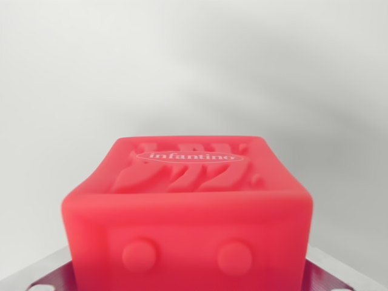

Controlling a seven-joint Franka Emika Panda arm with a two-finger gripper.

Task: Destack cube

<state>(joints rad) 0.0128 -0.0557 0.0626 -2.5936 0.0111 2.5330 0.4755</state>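
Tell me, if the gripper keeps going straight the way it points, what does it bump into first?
Probably nothing new. The red cube already sits right at the gripper's metal fingers, and beyond it the wrist view shows only plain grey background. How far off that is, I cannot tell.

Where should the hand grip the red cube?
Best bet: the red cube by its two smooth side walls, at the wrist view's left and right, coming straight in along the camera's line. The face with the logo carries raised ridges and the near face has two round bumps, so both look worse for flat contact. The hand's fingers aren't visible.
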